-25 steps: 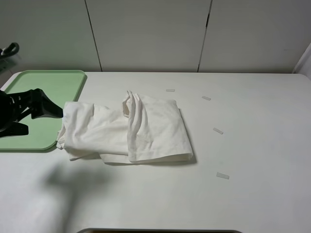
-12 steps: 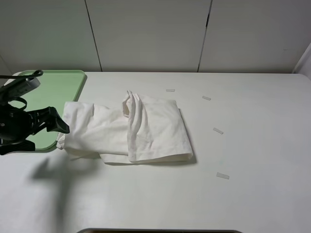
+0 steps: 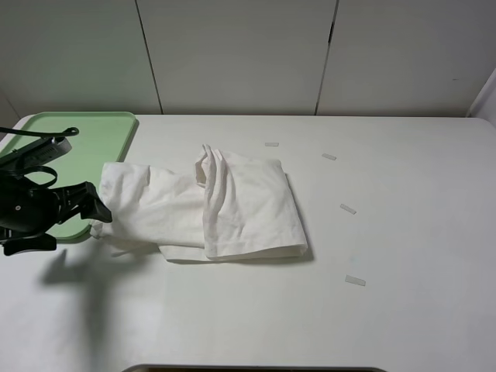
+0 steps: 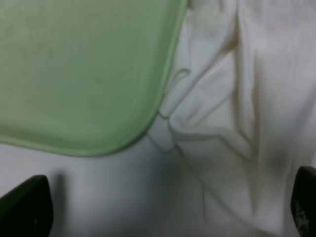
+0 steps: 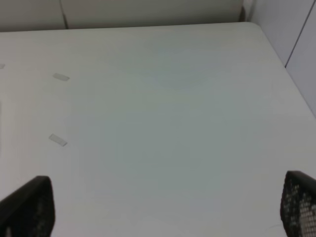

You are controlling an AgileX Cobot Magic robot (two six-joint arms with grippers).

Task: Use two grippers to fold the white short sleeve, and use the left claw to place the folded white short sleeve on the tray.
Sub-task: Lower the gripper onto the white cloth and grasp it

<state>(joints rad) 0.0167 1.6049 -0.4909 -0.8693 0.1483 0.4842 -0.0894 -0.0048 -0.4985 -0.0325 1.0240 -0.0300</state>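
The white short sleeve (image 3: 209, 205) lies folded and wrinkled in the middle left of the table, its left edge against the near right corner of the pale green tray (image 3: 85, 139). My left gripper (image 3: 81, 229) hovers open at that left edge, holding nothing. In the left wrist view the tray (image 4: 84, 69) and the shirt (image 4: 222, 98) meet at the tray's rounded corner, with the left gripper (image 4: 165, 210) spread wide over them. The right gripper (image 5: 162, 207) stands open over bare table in the right wrist view; the exterior view does not show it.
Small pale tape strips (image 3: 347, 209) are scattered on the table right of the shirt, and two of the strips (image 5: 58, 140) show in the right wrist view. A white panelled wall runs behind the table. The table's right edge (image 5: 276, 54) shows near the right gripper.
The left gripper has moved from over the tray's right edge toward the table's front, coming down beside the shirt's near left corner. The shirt has not moved.
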